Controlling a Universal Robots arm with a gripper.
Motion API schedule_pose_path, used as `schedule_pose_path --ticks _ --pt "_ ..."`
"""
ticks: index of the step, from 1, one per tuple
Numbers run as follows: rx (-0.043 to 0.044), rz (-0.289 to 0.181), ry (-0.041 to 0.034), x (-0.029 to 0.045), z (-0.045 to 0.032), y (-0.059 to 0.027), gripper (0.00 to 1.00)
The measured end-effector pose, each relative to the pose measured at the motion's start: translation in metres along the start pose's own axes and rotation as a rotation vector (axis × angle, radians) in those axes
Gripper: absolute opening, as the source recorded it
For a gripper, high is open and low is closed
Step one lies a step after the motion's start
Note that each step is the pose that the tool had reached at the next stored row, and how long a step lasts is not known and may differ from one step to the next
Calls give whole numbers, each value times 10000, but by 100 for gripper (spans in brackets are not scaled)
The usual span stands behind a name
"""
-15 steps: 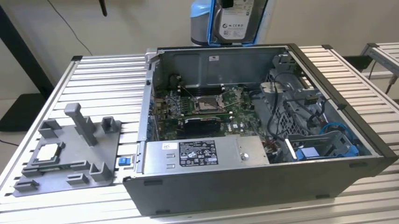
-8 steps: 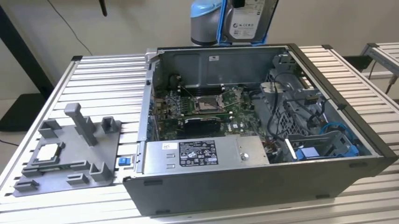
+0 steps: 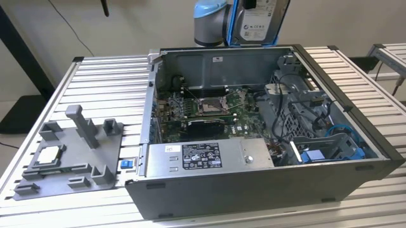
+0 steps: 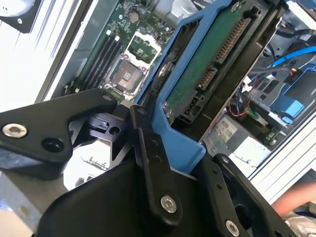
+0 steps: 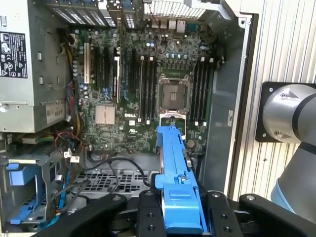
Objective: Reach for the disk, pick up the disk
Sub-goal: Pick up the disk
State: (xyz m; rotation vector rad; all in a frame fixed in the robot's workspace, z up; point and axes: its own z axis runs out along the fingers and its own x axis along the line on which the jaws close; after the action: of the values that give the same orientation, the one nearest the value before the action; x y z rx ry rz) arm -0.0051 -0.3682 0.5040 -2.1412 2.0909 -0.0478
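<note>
"Where is the disk (image 3: 257,19)? I can't find it in the computer case (image 3: 254,190)."

"It's out of the case and up in the air. In the exterior view it hangs above the case's far wall, just beside the arm's pale blue joint (image 3: 209,16), with its white label turned our way."

"So the gripper has it?"

"Yes, it's clamped tight. In the second wrist view the gripper (image 4: 177,143) presses its black fingers (image 4: 148,148) against the blue frame from both sides. The disk's green circuit board faces that camera. In the first wrist view you see the disk edge-on, a blue strip standing between the two fingers."

"What lies under it?"

"The open case. The first wrist view looks down past the frame onto the motherboard (image 5: 128,98) and its bare processor socket (image 5: 174,94). The grey power supply (image 5: 24,59) is off to one side, and an empty blue bracket (image 5: 19,197) sits in the drive cage among loose cables."

"Is anything else on the table (image 3: 95,85)?"

"On the exterior view's left, a grey fixture (image 3: 82,166) rests on the slats just beside the case. A small silver chip (image 3: 49,154) is seated in it, well apart from the gripper."
</note>
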Motion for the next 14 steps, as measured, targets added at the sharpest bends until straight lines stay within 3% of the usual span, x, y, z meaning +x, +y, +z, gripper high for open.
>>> schedule_pose_path --ticks 5,11,14 --pt "216 -42 180 4 35 -52 0" --pt "433 -115 594 8 69 -123 0" --pt "441 -121 631 12 95 -176 0"
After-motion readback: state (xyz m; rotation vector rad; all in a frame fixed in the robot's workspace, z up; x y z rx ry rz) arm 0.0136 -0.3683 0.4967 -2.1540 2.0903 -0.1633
